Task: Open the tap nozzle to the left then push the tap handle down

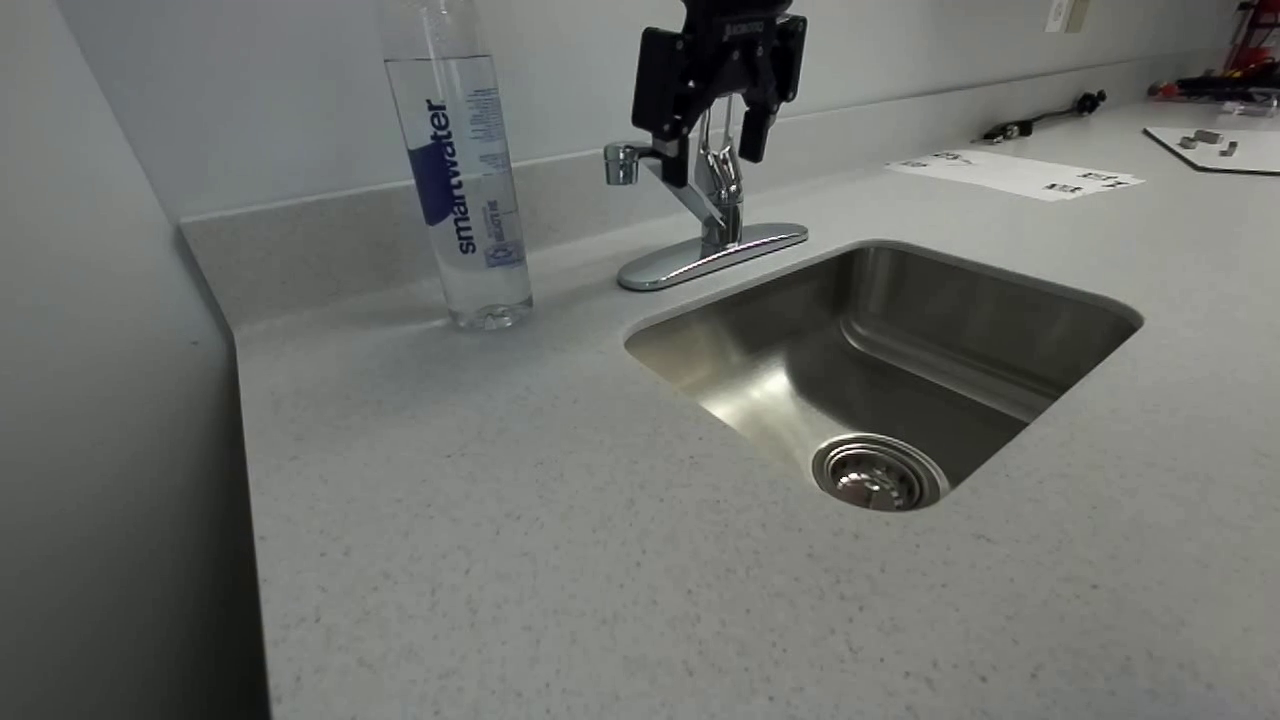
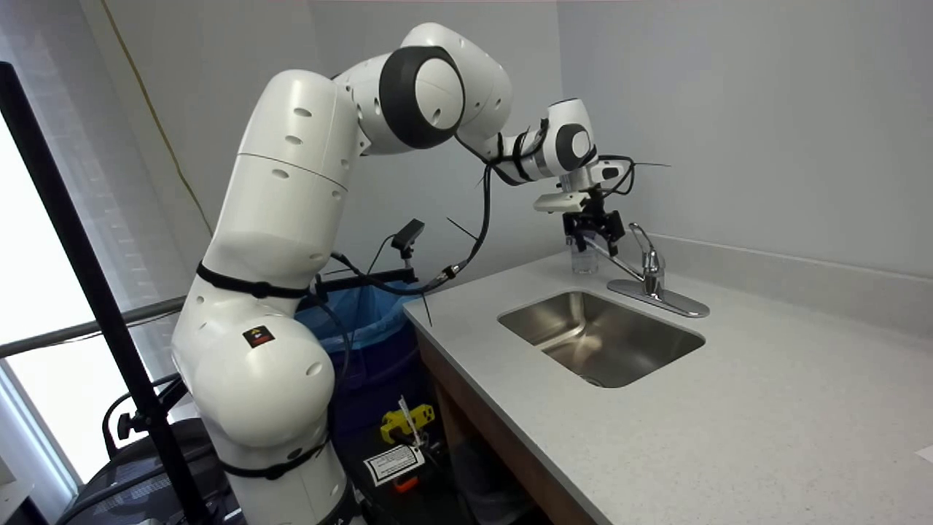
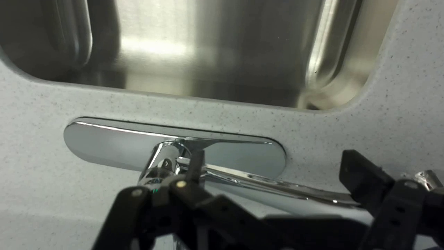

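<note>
Pale grey wall (image 1: 570, 80) backs a speckled bench (image 1: 480, 520), where a chrome faucet (image 1: 731, 222) stands behind a steel sink (image 1: 780, 390). In an exterior view, a robot's black hand (image 1: 714, 172) hangs over the faucet, its fingers (image 1: 676, 165) spread wide and gripping nothing; one passes in front of the tap nozzle (image 1: 697, 203), which points along the wall toward a water bottle (image 1: 455, 190) rather than over the sink. In an exterior view, the white arm (image 2: 291, 182) reaches across the bench, and the tap handle (image 2: 650, 246), a slim upright loop, rises from the faucet just beside the hand, apparently clear of it. In the wrist view, the nozzle runs from behind one finger to the other; whether either touches it cannot be told. Probably rigid, slippery metal anchored at its base, the nozzle should swing lightly under a sideways push near its tip. The handle, likely stiffer, calls for pressing down at its free upper end, where a finger could slide off the polish.
</note>
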